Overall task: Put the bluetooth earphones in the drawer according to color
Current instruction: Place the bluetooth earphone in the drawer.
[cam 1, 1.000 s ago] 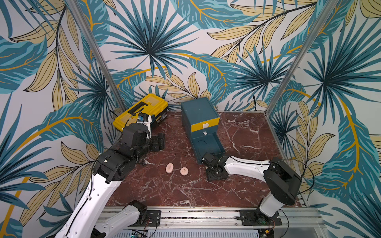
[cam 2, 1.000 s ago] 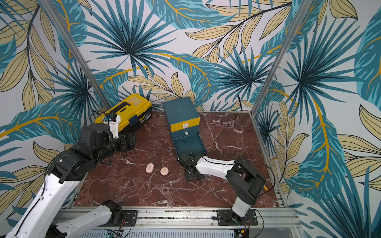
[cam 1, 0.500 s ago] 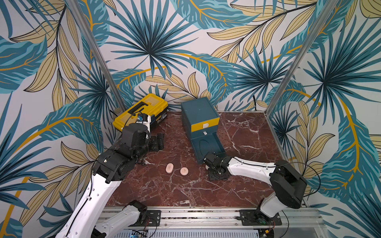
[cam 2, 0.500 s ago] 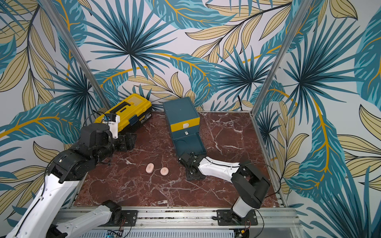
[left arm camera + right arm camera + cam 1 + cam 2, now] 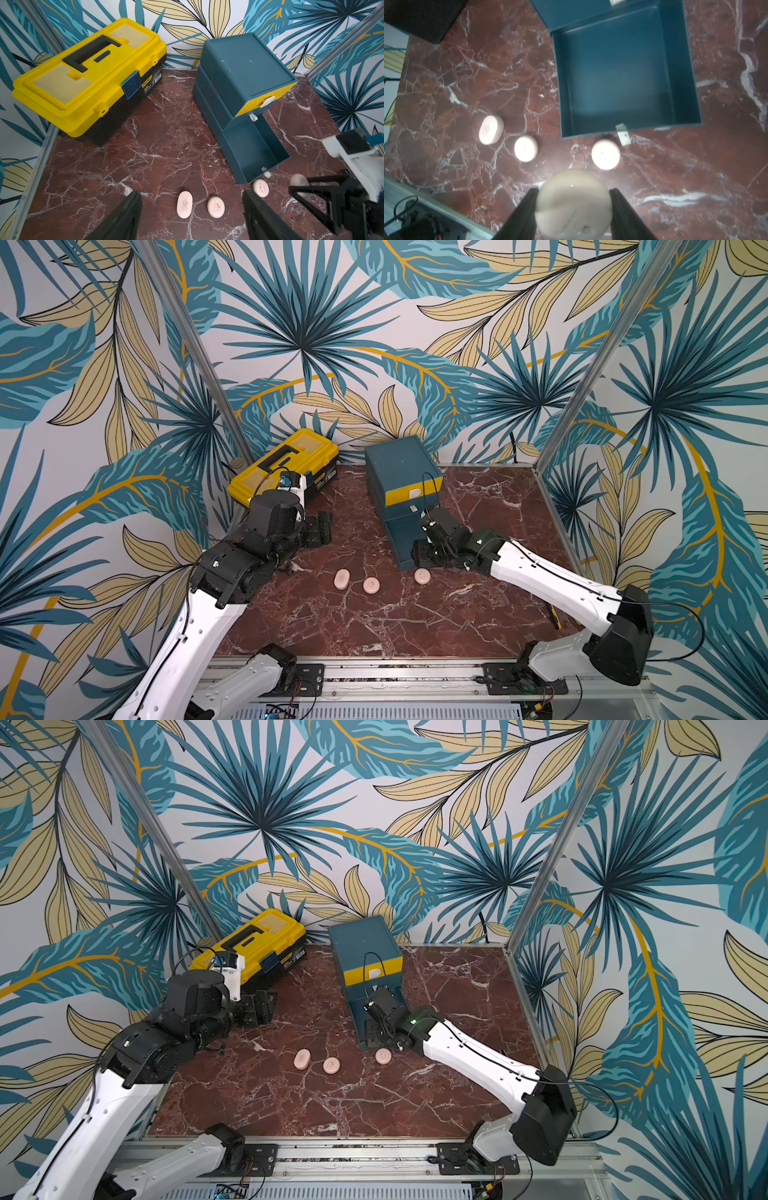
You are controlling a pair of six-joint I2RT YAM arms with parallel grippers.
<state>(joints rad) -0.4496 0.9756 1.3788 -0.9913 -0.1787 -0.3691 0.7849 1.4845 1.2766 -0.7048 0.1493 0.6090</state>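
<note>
Three pink bluetooth earphones lie in a row on the marble in front of the drawer, a teal chest with a yellow top front. Its bottom drawer is pulled out and empty. My right gripper is shut on a fourth, pale pinkish earphone case, held well above the table by the open drawer's front corner. My left gripper hangs open and empty at the left, well short of the cases.
A yellow toolbox with a black handle stands at the back left, next to my left gripper. Leaf-patterned walls close in the back and both sides. A metal rail runs along the front edge.
The right gripper has narrowed onto the pale case and drawn back towards the drawer, uncovering the third pink case on the table. The left arm has not moved.
</note>
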